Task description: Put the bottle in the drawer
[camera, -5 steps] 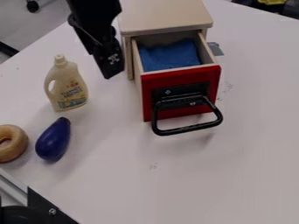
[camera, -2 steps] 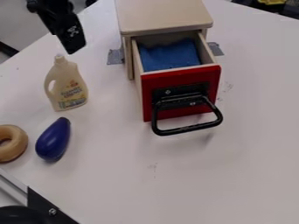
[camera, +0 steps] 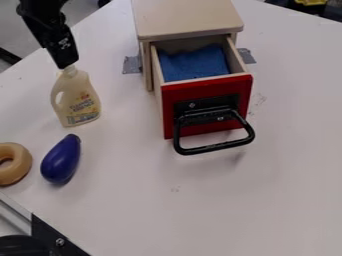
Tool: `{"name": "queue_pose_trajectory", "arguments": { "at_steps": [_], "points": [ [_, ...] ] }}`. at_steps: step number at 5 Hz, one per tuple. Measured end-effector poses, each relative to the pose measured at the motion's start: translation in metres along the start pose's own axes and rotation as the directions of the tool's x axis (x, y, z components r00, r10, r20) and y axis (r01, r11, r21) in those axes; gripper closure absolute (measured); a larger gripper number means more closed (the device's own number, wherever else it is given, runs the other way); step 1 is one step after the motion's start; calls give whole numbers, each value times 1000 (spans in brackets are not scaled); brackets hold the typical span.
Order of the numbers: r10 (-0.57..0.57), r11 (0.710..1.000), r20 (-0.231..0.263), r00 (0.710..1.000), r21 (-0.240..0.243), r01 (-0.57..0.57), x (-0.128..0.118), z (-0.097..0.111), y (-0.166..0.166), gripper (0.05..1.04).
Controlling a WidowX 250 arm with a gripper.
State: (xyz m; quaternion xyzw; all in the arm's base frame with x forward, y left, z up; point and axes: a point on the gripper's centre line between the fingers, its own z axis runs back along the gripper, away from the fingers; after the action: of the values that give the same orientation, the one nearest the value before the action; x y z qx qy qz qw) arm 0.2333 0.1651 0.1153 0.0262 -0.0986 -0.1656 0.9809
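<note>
Bottle: we are counting one cream bottle (camera: 77, 102), standing upright on the white surface (camera: 200, 200), left of the drawer (camera: 207, 102) and well apart from it.
Pincer: we are seeing one black pincer (camera: 65, 65), hanging at the upper left with its lower end over the bottle's cap (camera: 69, 71); we are not able to tell whether it is spread or closed, or whether it is touching the cap.
Drawer: we are counting one, standing pulled out of one wooden cabinet (camera: 187, 17), with one red front and one black handle (camera: 215, 147); one blue cloth (camera: 194, 65) is lying inside.
Other items: we are counting one purple eggplant (camera: 61, 159), one tan ring (camera: 15, 164) just beside it, and two grey tape patches (camera: 131, 65), one on each side of the cabinet.
Room: we are finding white surface running between bottle and drawer, and widely in front of the handle.
Edges: we are following the surface's far left edge, slanting down behind the pincer; a metal rail (camera: 15, 216) is bordering the lower left.
Hidden or cut off: we are losing part of the cap behind the pincer, the drawer floor under the cloth, and the ring's left side at the view's edge.
</note>
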Motion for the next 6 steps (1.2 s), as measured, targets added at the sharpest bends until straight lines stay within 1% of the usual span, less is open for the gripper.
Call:
{"name": "queue_pose_trajectory", "arguments": {
  "at_steps": [1, 3, 4, 5, 6],
  "points": [
    [0, 1000, -9, 1000, 13, 0, -4, -5, 1, 84],
    [-18, 1000, -31, 999, 8, 18, -13, -23, -9, 84],
    [-27, 1000, -31, 999, 4, 27, -12, -27, -15, 84],
    [-42, 999, -32, 999, 14, 42, -7, -28, -16, 84],
    [-39, 999, -42, 998, 11, 39, -6, -40, -14, 84]
  ]
}}
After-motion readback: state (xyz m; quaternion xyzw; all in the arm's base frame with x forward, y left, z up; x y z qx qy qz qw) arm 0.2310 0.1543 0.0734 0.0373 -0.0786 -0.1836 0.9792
